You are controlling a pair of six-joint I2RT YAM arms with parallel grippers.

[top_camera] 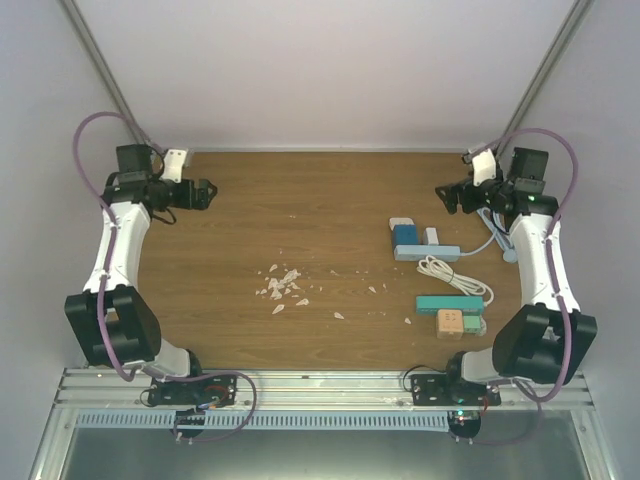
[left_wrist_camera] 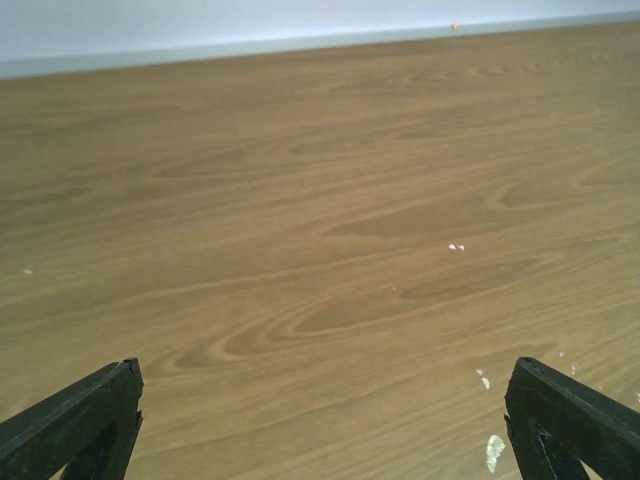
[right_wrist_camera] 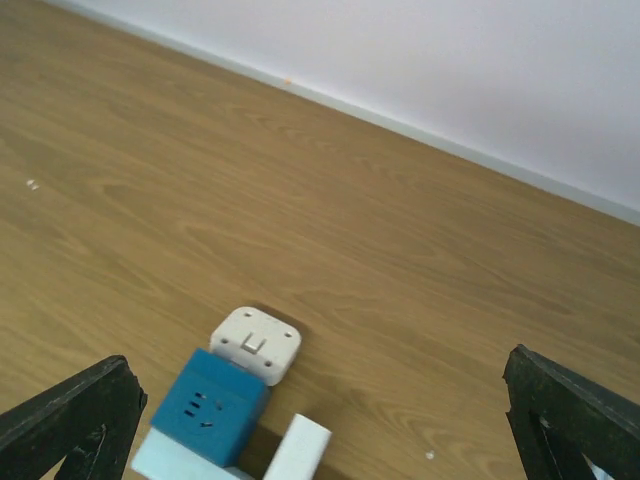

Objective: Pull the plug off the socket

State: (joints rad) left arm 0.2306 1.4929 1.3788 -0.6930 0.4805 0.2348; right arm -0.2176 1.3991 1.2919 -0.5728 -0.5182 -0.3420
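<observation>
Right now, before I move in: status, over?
Left gripper, right gripper open, empty. White plug seated in power strip, untouched. Blue adapter close beside it; white cord coiled nearby.

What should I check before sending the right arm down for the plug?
1. Right gripper open: ok.
2. Left gripper open, away from the power strip: ok.
3. White plug in right wrist view: ok, at the bottom edge.
4. Right gripper around plug: not ok, it hangs apart from it.
5. Power strip held down: not ok, no gripper touches it.
6. Plug fully seated: cannot tell.
</observation>
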